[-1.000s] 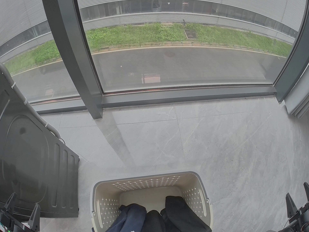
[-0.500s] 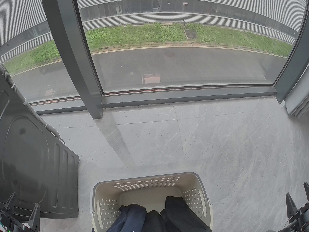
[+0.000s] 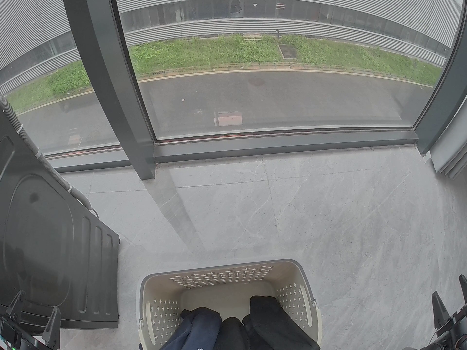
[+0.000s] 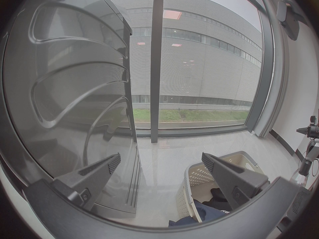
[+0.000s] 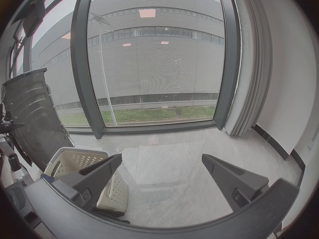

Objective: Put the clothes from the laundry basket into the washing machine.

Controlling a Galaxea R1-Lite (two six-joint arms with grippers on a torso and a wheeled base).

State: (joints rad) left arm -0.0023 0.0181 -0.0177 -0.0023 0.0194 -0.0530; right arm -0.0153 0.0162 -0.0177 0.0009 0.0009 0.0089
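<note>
Dark clothes (image 3: 272, 319) lie heaped in the laundry basket (image 3: 221, 277) at bottom centre, the washing machine (image 3: 48, 249) at lower left. Left pincer (image 3: 37, 302) and right pincer (image 3: 448, 286) sit spread and empty in the bottom corners, flanking the basket, seemingly ready for a first grab.

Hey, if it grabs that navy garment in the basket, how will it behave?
Probably floppy: the navy garment lies slumped in folds in the basket. It would likely drape when lifted, and may drag along the black clothes it touches.
</note>
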